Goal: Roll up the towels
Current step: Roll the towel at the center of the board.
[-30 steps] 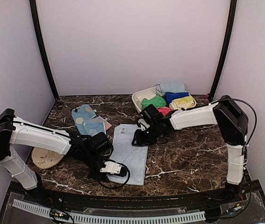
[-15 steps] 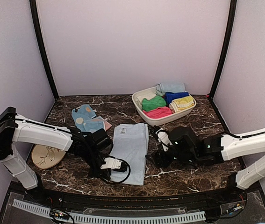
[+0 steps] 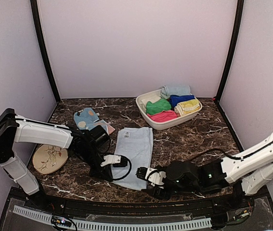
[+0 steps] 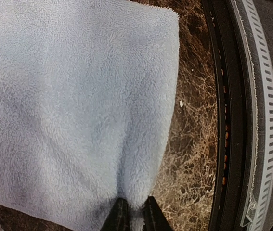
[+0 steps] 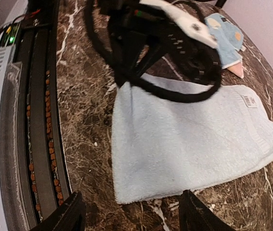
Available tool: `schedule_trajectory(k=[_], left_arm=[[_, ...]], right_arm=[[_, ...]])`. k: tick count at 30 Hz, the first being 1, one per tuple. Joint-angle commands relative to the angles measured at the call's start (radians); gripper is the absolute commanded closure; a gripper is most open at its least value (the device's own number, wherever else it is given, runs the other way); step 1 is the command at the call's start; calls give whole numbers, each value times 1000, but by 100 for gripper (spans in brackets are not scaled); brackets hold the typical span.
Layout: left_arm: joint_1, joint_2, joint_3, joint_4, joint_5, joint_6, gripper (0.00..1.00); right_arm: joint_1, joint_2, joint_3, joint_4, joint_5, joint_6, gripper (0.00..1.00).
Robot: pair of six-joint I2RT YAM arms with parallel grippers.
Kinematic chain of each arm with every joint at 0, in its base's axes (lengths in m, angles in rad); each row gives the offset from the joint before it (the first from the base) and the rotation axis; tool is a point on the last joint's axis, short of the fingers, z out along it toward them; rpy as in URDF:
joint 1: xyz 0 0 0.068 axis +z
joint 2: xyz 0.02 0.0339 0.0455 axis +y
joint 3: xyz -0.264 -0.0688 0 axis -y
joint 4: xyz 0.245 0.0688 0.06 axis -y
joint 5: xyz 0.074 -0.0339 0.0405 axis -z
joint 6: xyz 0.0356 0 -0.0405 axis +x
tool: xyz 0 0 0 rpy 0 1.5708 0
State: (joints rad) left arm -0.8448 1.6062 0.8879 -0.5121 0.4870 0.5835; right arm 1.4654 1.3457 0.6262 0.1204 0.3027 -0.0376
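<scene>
The plain pale blue towel point(image 3: 136, 150) lies flat mid-table, its short edge toward me. My left gripper point(image 3: 123, 162) is at its near left edge; in the left wrist view the gripper point(image 4: 135, 215) is shut on a pinched ridge of that towel point(image 4: 78, 96). Low beside the near right corner sits my right gripper point(image 3: 149, 176). Seen from the right wrist, this gripper point(image 5: 131, 214) is open, the towel's point(image 5: 184, 139) corner lying just ahead between the fingers point(image 5: 65, 216), untouched. The spotted blue towel point(image 3: 89, 120) point(image 5: 225, 33) lies crumpled at the back left.
A white basket point(image 3: 172, 123) at the back right holds several rolled towels. A beige plate point(image 3: 49, 159) lies at the left, under the left arm. Just on my side of both grippers runs the table's black front rail point(image 4: 223, 120) point(image 5: 35, 120). The left arm's cable point(image 5: 175, 91) loops over the towel.
The right arm swung toward me to the towel's near right corner, jaws open. The left gripper closed on the towel's near left edge.
</scene>
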Motion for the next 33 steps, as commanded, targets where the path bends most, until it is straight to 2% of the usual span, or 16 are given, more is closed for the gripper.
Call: schedule_trajectory(k=[1,9,14,17,23,25,28,33], left_arm=[[14,28,32,-81,66,-10,86],[40,62,67,-122,98,-1,87],[58,75,76,-133,120,8,88],[65,70,64,-123,133,7,88],[72,33,28,-94,154,13,83],[72,26,27,-99,151,16,77],[72,-2,10,-79,125,19,63],[72,-130,-70,17,61,37,36]], right_arm=[[51,112,80,38,-26,-121,35],[56,290,118,131,2,-227,40],[51,382,100,219,54,-265,47],[35,420,94,272,60,-251,54],[-3,454,78,324,57,-179,75],[-20,452,75,323,38,-144,85],[-52,433,84,273,-35,-71,99],[-128,390,119,133,-217,92,100]])
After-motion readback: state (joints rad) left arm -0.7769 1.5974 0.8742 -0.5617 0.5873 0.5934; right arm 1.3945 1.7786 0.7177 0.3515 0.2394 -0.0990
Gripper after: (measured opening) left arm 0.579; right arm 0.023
